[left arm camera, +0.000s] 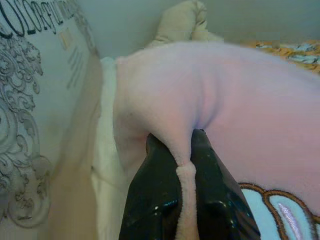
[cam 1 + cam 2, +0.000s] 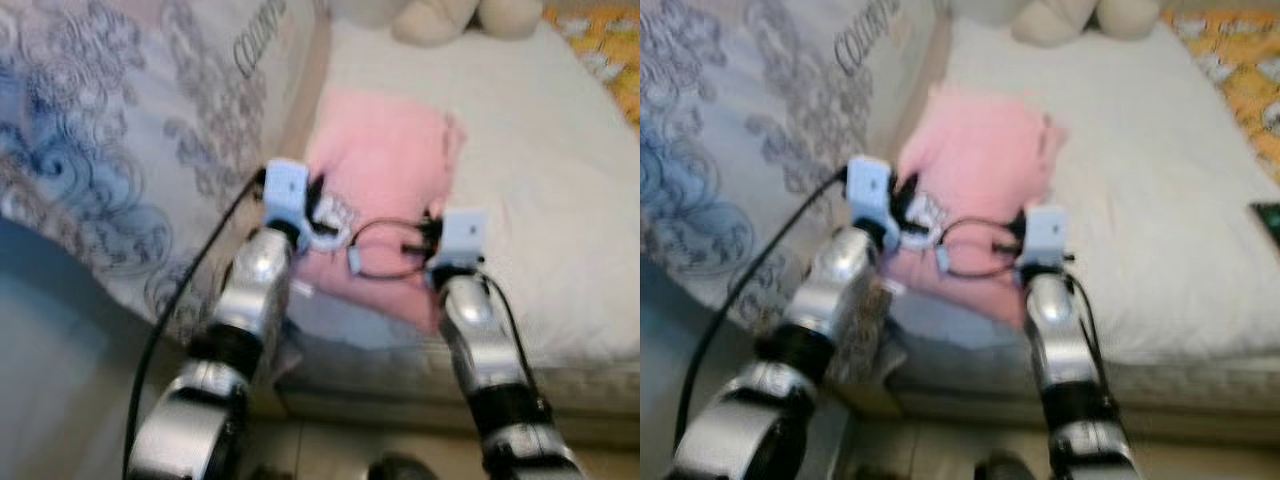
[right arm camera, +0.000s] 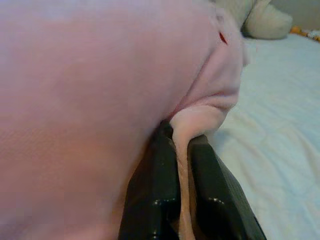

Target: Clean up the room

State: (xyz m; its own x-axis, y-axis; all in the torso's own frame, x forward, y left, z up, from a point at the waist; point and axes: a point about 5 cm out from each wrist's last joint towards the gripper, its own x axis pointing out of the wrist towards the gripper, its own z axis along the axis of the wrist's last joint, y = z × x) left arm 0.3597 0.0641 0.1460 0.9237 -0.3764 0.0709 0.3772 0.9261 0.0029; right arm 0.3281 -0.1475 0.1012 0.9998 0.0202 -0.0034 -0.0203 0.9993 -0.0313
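Both claws are closed on the pink pillow (image 2: 385,170), which lies on the bed (image 2: 540,200) near its front edge, beside the patterned quilt (image 2: 110,130). The left claw (image 1: 185,165) pinches a seam fold along one edge; the right claw (image 3: 182,155) pinches the opposite edge. Each grip holds only thin fabric, so an uneven pull could slip a seam free or drag the pillow off the bed.

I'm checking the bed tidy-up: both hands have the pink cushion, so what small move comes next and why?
Probably lift it slightly and evenly. The left hand and right hand each pinch an edge of the soft pink plush cushion, which lies on the white bed sheet.
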